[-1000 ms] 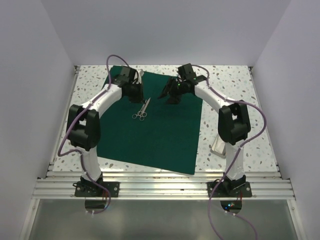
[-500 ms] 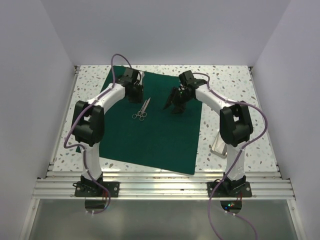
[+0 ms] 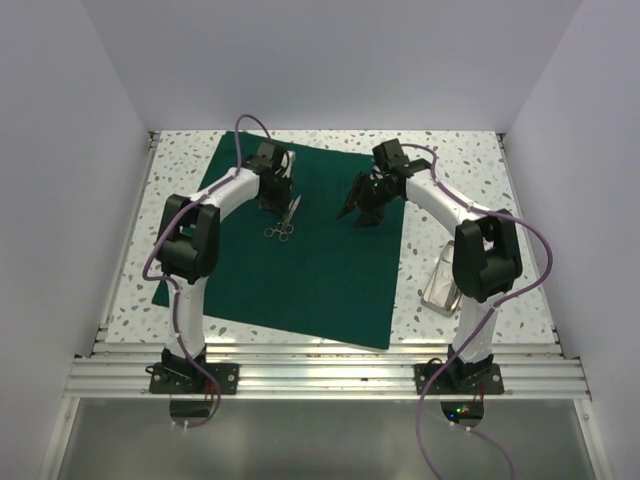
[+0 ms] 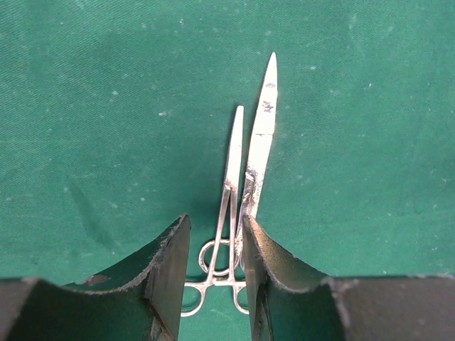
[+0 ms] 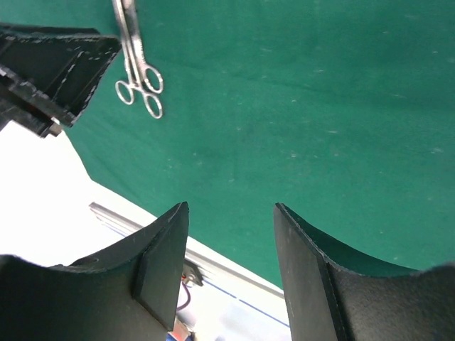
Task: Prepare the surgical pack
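**Drape.** The dark green drape (image 3: pixel 310 270) lies flat and slightly skewed over the middle of the table (image 3: pixel 460 160). It runs from near the table's far edge almost to its near edge. Judgement: it is spread first because it is the wrap, and the instruments have to sit on it.

**Scissors.** The steel scissors (image 4: pixel 231 170) rest on the drape's far-left part, with the tips toward the far edge and the ring handles toward the near edge. A broader steel blade (image 4: pixel 261 135) lies touching them. The pictures do not show whether it is the tweezers or the scissors' other blade.

**Left gripper.** The left gripper (image 4: pixel 215 224) hangs over the middle of the scissors, just beyond the ring handles. Its fingers are part-way apart with a modest gap between them, and they clamp nothing. The scissors lie free on the cloth below. Judgement: this position fits either a release or a line-up over the scissors, and the frames do not show which.

**Right gripper.** The right gripper (image 5: pixel 231 209) is held above the drape's far-right part, well apart from the scissors. Its fingers are spread and hold nothing. Judgement: it is kept clear of the left arm's working area.

**Tray.** The small metal tray (image 3: pixel 438 290) sits on bare table just off the drape's right edge, beside the right arm, which partly hides it. Judgement: it has not yet been brought onto the drape, and it lies within the right arm's side.

**Not seen.** No gauze or sachet can be made out.

**Progress.** Judgement: early, with most items not yet laid on the drape.
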{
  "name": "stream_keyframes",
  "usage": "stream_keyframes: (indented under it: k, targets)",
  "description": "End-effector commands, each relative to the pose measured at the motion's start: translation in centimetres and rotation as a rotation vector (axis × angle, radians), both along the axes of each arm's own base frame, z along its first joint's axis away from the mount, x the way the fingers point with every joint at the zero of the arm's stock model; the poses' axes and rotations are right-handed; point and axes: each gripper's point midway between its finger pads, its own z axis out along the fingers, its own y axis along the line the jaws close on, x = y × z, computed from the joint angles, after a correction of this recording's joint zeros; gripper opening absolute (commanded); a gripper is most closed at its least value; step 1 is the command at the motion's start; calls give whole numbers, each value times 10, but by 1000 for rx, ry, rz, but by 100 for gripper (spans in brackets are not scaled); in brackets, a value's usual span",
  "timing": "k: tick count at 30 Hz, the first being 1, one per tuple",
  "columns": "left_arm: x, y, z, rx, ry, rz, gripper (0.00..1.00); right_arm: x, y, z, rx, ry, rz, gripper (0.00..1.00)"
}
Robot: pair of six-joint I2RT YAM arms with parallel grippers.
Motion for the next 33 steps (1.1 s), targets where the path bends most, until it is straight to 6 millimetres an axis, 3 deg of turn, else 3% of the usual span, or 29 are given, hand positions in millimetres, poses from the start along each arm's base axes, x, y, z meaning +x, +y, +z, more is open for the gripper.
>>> stream_keyframes:
  k: [1, 9, 13, 18, 22, 33]
  targets:
    - [11, -2, 6, 18, -42, -13, 39, -2, -4, 14, 9, -27, 5, 55]
    - [-22, 24, 27, 75, -58, 55, 38, 0, -1, 15, 23, -26, 14, 55]
    - [-40, 33, 22, 100, -23, 58, 36, -3, 0, 12, 27, -22, 15, 55]
    - [-36, 37, 27, 109, -53, 74, 34, -8, -1, 9, 29, -7, 22, 55]
    - [-39, 41, 19, 123, -33, 82, 28, -9, -2, 12, 25, -17, 28, 55]
    - [-44, 43, 2, 141, 5, 75, 24, -10, -5, 11, 25, -11, 31, 55]
